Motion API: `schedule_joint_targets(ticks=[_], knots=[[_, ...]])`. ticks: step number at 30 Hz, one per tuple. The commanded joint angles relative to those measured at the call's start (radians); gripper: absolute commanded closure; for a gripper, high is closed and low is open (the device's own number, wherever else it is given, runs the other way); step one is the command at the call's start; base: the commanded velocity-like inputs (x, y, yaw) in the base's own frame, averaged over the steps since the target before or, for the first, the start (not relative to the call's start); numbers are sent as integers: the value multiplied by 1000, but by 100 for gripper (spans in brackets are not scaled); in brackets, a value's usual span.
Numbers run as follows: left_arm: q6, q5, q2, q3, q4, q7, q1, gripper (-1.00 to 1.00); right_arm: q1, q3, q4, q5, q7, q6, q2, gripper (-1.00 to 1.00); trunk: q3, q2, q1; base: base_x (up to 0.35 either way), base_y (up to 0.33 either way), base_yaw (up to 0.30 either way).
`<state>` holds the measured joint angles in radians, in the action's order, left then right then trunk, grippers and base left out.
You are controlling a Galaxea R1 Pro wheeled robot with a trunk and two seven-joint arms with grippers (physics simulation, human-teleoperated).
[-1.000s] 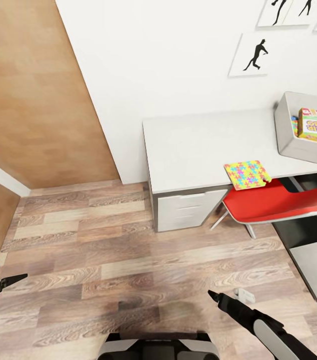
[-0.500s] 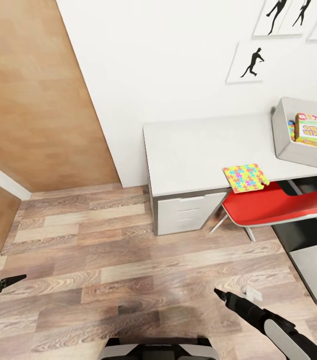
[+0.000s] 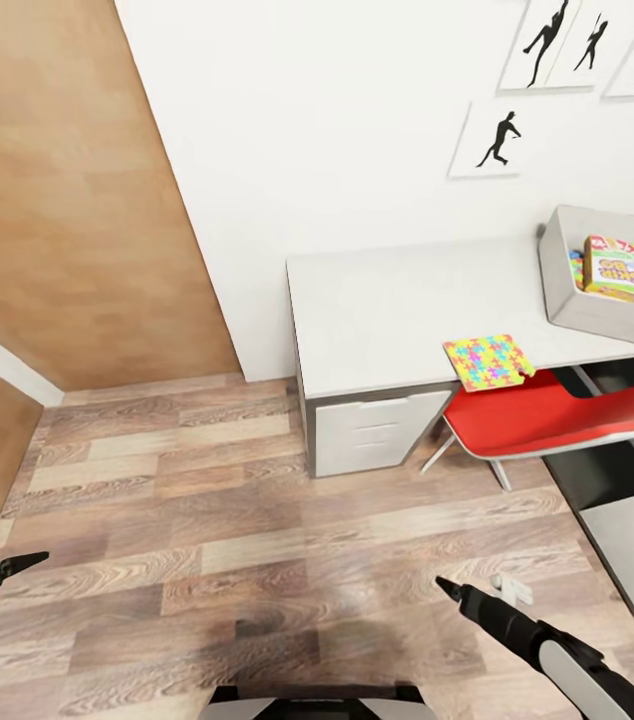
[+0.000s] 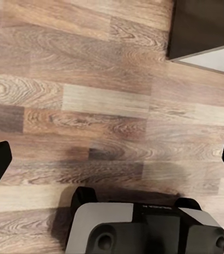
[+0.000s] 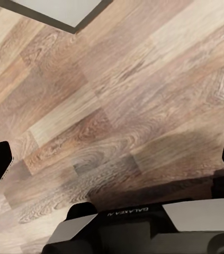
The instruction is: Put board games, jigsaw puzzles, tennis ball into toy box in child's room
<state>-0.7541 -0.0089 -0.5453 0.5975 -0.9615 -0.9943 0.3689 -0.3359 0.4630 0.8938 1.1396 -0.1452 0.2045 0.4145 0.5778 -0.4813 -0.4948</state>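
Well apart from both wide-spread tools, jigsaw puzzle on table.

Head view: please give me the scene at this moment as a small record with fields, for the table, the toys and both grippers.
table: light-grey desk against the white wall, pale drawers below
toy box: grey bin on the table's right part
board game: SKIP-BO box inside the toy box
jigsaw puzzle: one mosaic square at the table's front edge, partly overhanging it
chair: red seat under the table
left gripper: open, empty, low over the wood floor
right gripper: open, empty, low over the floor
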Motion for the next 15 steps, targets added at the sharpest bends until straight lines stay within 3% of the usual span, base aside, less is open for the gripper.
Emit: schedule_joint_targets(ticks=[1, 15], knots=[[-8, -1, 0, 1, 0, -2, 1, -100, -1, 0, -4, 7, -12, 2, 1, -100, -1, -1, 0, 0, 0, 0], [-8, -2, 12, -3, 0, 93, 2, -100, -1, -52, -84, 8, -181, 7, 14, -100, -23, -1, 0, 0, 0, 0]])
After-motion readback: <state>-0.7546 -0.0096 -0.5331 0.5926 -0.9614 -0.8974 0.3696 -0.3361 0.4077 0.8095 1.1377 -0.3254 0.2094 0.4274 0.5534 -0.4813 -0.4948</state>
